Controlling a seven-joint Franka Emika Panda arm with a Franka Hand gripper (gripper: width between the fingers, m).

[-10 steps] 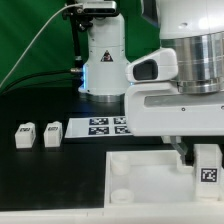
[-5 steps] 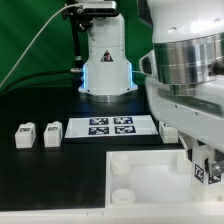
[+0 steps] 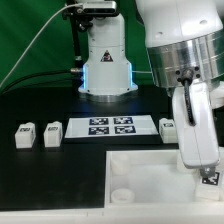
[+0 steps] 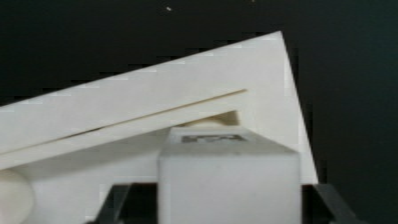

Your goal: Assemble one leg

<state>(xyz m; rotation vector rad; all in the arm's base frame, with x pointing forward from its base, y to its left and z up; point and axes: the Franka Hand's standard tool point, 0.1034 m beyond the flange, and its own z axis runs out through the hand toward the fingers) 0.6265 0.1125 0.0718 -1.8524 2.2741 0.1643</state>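
Gripper: fingers clamped on a leg
Leg: upright over the panel, at its 3 o'clock edge
Others: two legs at 9 o'clock

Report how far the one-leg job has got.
Done: the gripped leg stands in its corner socket; the panel's near socket is empty. In hand: the hand grips one leg over a panel corner. Left: finish screwing in that leg; three spare legs sit on the table.

Tool fingertips behind the arm's housing, panel partly cut off
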